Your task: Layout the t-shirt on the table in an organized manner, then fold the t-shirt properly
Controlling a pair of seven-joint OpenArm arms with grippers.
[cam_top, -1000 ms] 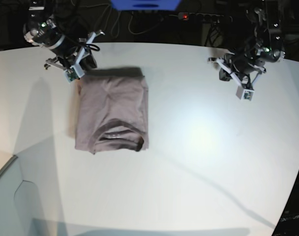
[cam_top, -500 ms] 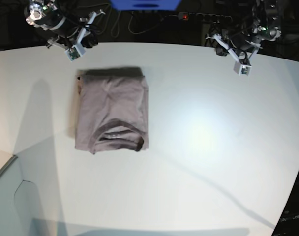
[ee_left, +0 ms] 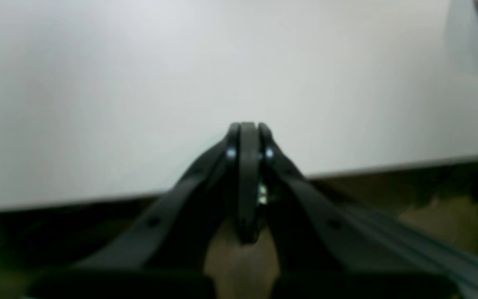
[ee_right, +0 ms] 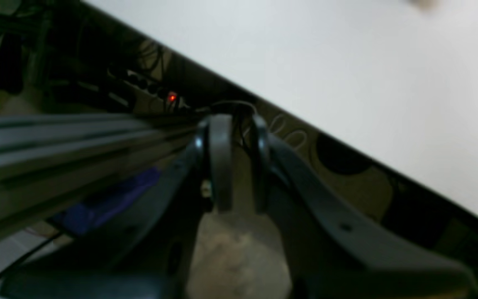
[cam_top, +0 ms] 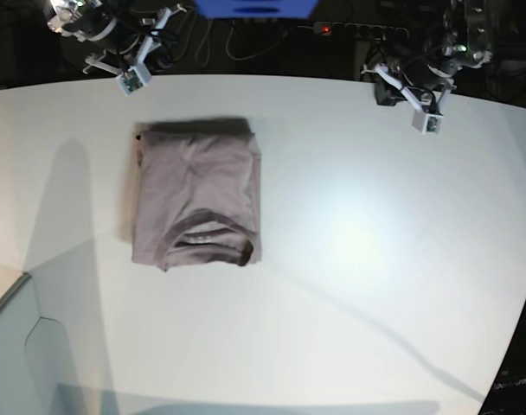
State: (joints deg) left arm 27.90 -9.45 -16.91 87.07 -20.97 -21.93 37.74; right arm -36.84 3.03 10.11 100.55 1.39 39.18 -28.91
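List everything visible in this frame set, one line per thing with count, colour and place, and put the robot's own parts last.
t-shirt: one, dusty mauve-grey, folded into a compact rectangle, collar toward the near side, lying on the left half of the table in the base view.
table: one, white, curved edge, fills most of the base view.
power strip: one, dark with a red light, on the floor beyond the far edge.
blue object: one, blue, top centre beyond the table; what it is cannot be told.
cables: several, dark, behind the far edge.
left gripper: one, black, jaws shut and empty, at the far edge on the base view's right.
right gripper: one, black, narrow gap between the jaws, nothing held, off the far edge on the base view's left.
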